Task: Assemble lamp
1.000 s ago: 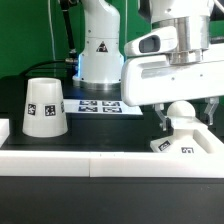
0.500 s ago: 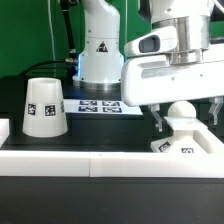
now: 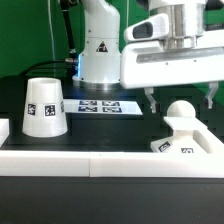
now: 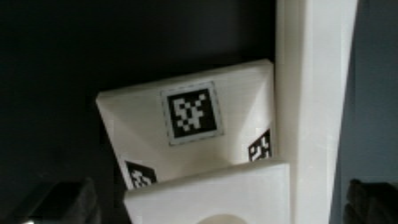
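The white ball bulb [image 3: 181, 114] sits on the low blocky base [image 3: 186, 145] at the exterior view's right, against the front rail. My gripper [image 3: 181, 104] hangs over the bulb, open and empty, one finger on each side of it and clear of it. The cup-like shade [image 3: 43, 107] stands alone at the exterior view's left, wide end down. In the wrist view the tagged base [image 4: 192, 112] lies beside the rail [image 4: 320, 90], the bulb's top [image 4: 228, 217] just shows at the picture's edge, and the dark fingers [image 4: 64, 200] sit in the corners.
The marker board [image 3: 100, 105] lies flat at the foot of the arm's pedestal [image 3: 98, 55]. White rails [image 3: 90, 160] edge the black table at the front and at the exterior view's left.
My gripper has risen slightly, with its fingers still beside the bulb, and its fingers have spread wider. The bulb stays on the base. The shade has not moved.
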`<state>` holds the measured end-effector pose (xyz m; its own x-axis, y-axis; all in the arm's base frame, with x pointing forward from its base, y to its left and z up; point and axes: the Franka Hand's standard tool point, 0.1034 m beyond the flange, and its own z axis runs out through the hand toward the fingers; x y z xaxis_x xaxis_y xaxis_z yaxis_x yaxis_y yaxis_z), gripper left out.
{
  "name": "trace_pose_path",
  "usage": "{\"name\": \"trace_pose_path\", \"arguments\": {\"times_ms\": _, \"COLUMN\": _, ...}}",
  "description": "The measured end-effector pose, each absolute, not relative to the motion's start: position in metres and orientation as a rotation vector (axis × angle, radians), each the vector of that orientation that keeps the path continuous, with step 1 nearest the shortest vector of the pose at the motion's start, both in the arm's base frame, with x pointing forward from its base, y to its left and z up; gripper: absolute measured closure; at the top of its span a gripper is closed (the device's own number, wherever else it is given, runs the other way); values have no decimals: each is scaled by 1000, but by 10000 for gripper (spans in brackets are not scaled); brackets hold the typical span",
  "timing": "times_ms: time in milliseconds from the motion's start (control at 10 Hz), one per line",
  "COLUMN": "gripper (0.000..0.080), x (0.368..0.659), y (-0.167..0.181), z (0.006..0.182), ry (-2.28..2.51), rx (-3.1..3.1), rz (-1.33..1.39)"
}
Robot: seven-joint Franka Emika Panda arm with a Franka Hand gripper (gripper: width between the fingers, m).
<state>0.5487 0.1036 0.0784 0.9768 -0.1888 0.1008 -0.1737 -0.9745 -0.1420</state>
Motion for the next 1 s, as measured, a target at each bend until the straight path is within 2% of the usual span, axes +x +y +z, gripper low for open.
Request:
{"name": "trace_pose_path", "arguments": {"times_ms": 200, "gripper": 101, "x": 513, "y": 108, "z": 80, "ry": 386, "rx": -2988, "rz": -116}}
{"name": "trace_pose_path", "arguments": {"times_ms": 400, "gripper": 101, "x": 490, "y": 113, "z": 73, "ry": 491, "rx": -2981, "rz": -66}}
{"name": "trace_pose_path", "arguments": {"times_ms": 800, "gripper": 101, "x": 486, "y": 114, "z": 71, "ry": 500, "rx": -2982, "rz": -68}}
{"name": "trace_pose_path", "arguments": {"times_ms": 1000, "gripper": 101, "x": 481, "y": 115, "z": 71, "ry": 690, "rx": -2937, "rz": -11}}
